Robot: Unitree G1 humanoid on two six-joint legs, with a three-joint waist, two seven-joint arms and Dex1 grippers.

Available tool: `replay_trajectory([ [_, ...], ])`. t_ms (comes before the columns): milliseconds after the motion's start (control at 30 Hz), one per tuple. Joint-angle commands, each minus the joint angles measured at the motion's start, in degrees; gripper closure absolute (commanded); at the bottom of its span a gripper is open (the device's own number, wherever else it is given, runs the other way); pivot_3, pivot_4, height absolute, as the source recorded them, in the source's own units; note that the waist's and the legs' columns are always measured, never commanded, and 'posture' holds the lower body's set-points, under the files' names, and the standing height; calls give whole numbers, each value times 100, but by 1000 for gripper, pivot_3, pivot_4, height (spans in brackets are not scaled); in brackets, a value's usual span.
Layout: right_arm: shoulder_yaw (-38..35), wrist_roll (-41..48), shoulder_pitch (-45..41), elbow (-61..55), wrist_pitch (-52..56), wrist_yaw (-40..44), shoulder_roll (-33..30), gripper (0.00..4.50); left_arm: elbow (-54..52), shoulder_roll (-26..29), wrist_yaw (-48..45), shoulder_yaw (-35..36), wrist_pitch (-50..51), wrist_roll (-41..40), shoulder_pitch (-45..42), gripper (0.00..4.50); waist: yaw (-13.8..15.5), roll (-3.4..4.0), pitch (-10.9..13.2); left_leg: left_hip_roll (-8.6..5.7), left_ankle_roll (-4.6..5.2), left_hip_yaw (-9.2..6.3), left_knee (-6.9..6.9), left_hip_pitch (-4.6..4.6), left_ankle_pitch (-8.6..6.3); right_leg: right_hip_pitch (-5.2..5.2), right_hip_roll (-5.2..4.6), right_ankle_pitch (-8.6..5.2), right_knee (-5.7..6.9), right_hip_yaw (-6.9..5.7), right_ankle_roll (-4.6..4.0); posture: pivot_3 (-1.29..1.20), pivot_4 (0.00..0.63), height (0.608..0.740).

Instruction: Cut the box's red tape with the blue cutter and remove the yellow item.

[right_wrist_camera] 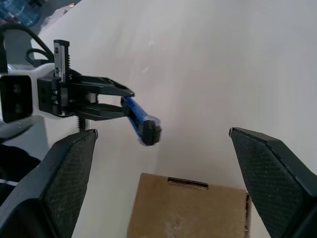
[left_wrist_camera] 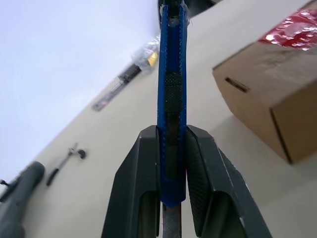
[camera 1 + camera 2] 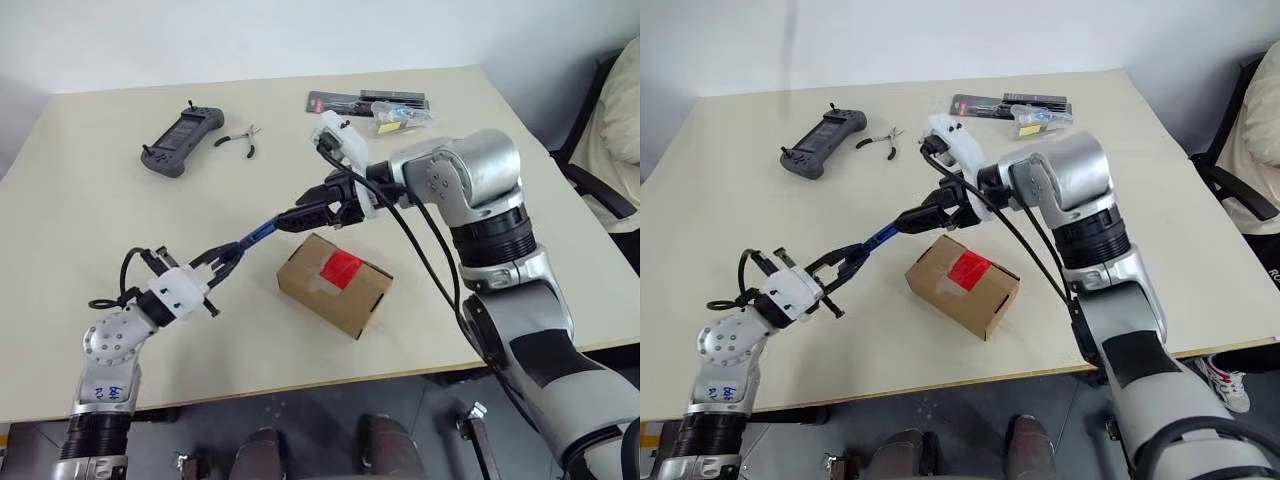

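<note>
Left eye view: a pale table (image 3: 90,330) holds a brown cardboard box (image 3: 334,284) near the front edge, with a red tape (image 3: 341,266) patch on its top face. The left gripper (image 3: 222,262) reaches in from the lower left, its fingers pinching the blue cutter (image 3: 262,233), which is held up in the air above the table, to the left of the box. The right gripper (image 3: 318,205) sits at the cutter's far end, fingers spread wide. At the table's far side lie a dark handheld controller (image 3: 183,141), small pliers (image 3: 240,143) and flat packets (image 3: 371,104) (contents unclear).

Left wrist view: two black fingers (image 2: 138,183) are clamped on the cutter's ribbed blue body, with the box beside it.

Right wrist view: both fingers (image 1: 69,173) stand far apart, with the cutter's dark tip between them, above the box edge.
</note>
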Motion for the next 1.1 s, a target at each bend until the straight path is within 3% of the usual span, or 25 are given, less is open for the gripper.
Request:
replay_trajectory([
  [33,59,105,-299,217,-46,-16,85,58,116,-51,335,-63,-281,191,-195,4092,1,0,0,0,0,0,0,-1,0,0,0,0,0,0,0,0,150,740],
  [233,276,78,-396,626,-359,67,203,58,274,-63,410,-303,-456,229,-354,4092,-10,0,0,0,0,0,0,-2,0,0,0,1,-1,-1,1,0,150,740],
  [667,928,-215,-458,1233,-1525,1113,90,58,203,-75,380,-474,-368,34,-449,4092,-56,-1,1,0,0,-2,1,-4,0,-1,0,1,-2,-3,2,0,150,740],
  [800,843,-250,-501,1351,-1662,1176,119,935,189,-77,364,-494,-359,24,-446,4092,-55,-1,1,0,0,-2,1,-4,0,-1,0,1,-2,-4,2,0,150,740],
  [1100,800,-311,-559,1509,-1771,1318,128,4212,187,-85,364,-539,-340,17,-446,4092,-55,-1,1,0,0,-3,1,-4,0,-1,0,1,-2,-4,2,0,150,740],
])
